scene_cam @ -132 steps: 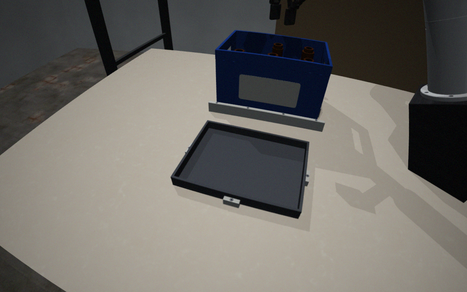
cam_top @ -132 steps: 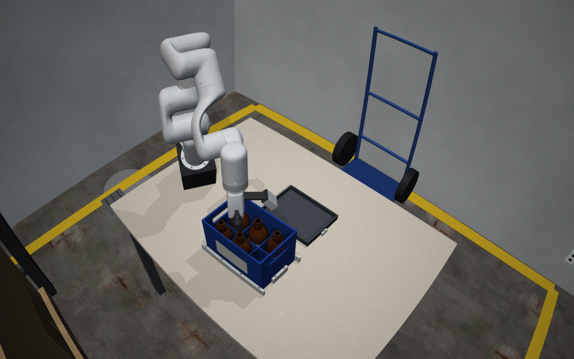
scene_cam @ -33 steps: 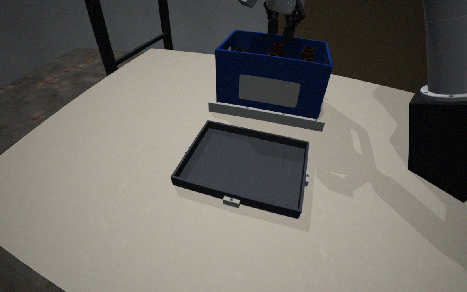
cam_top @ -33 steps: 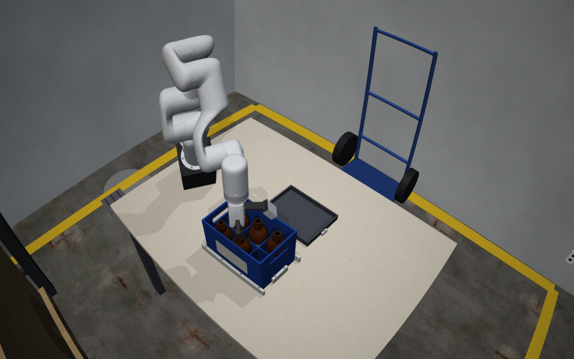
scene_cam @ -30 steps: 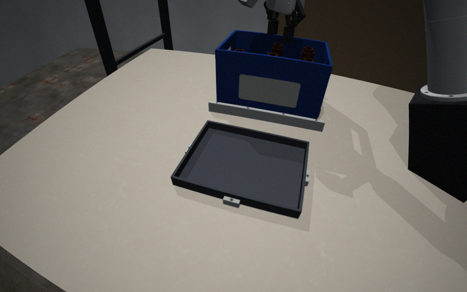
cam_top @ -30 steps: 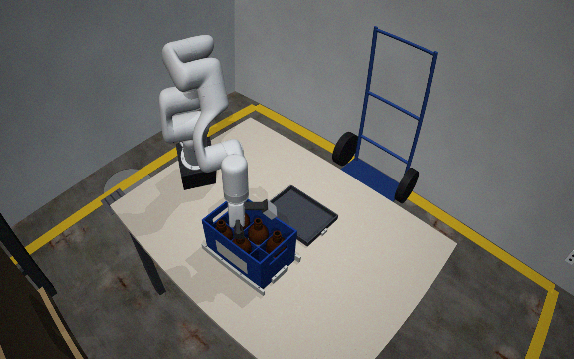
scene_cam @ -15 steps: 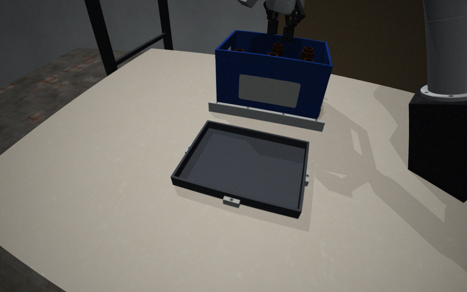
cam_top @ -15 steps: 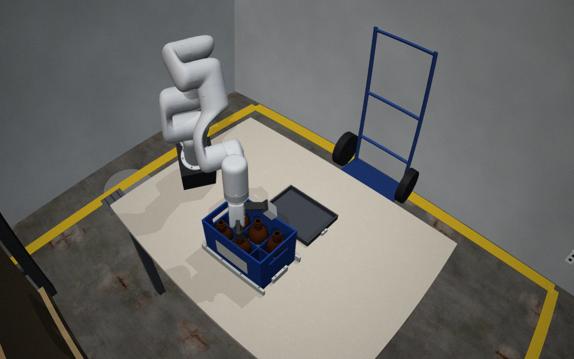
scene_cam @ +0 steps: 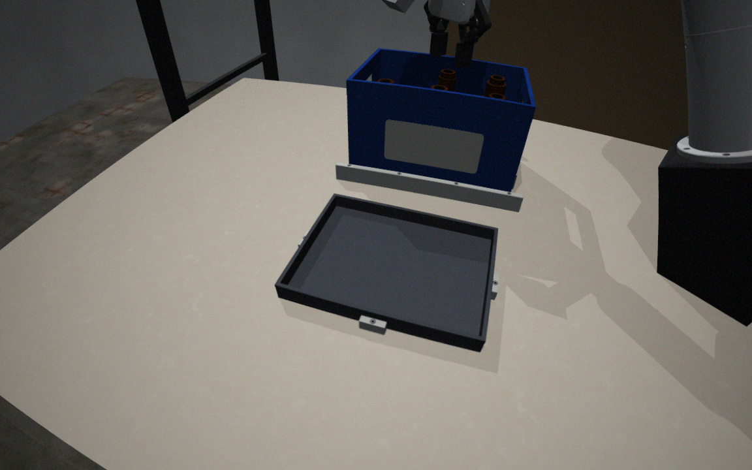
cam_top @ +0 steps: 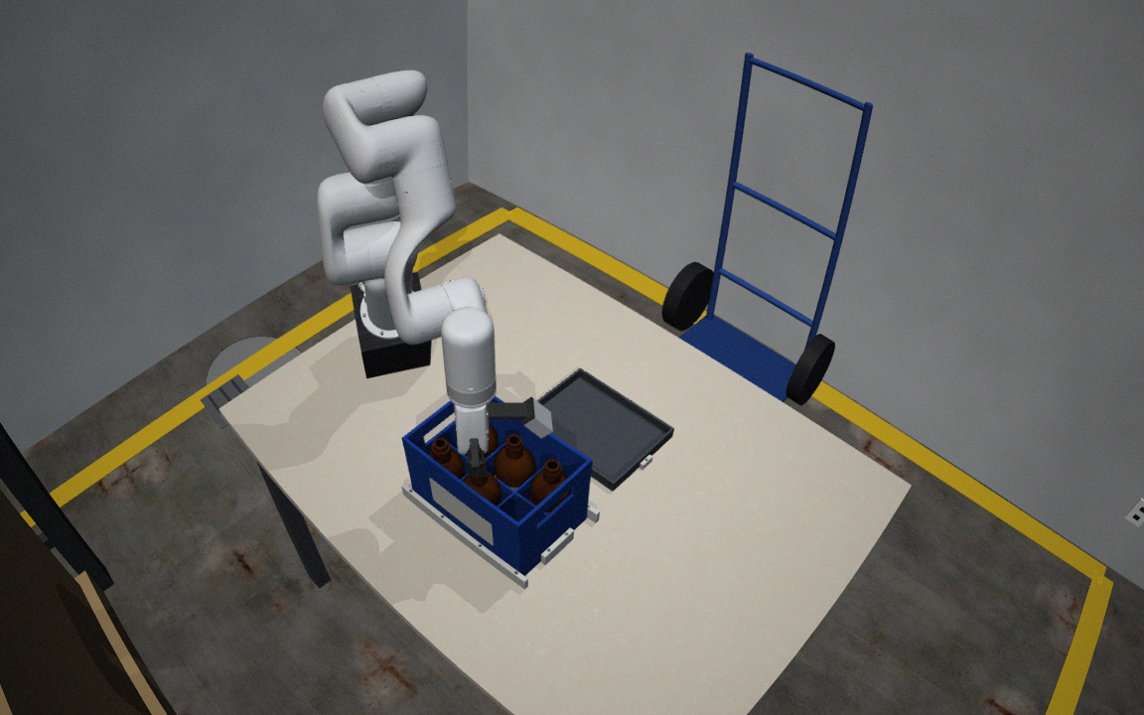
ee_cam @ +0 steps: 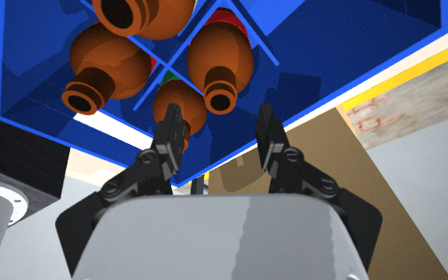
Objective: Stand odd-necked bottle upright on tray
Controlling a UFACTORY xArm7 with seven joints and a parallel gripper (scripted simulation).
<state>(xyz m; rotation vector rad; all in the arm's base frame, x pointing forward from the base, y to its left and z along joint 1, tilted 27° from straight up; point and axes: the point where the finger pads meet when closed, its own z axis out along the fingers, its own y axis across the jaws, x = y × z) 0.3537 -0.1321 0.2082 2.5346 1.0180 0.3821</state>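
Surfaces and finishes, as seen from beside the table.
Bottles point(ee_cam: 220, 58): brown, glossy, glass-like. Crate point(scene_cam: 367, 123): blue matt plastic, grey label panel. Tray point(scene_cam: 384, 318): dark matt. Table point(scene_cam: 133, 292): pale, smooth, faintly mottled. Gripper point(ee_cam: 221, 128): black matt fingers.

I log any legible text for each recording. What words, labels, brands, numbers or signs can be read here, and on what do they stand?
None: no view shows readable text.
The grey panel on the blue crate is blank.
The red and green patches beside the bottles show colour only, no letters.
The tray and hand truck bear no markings.
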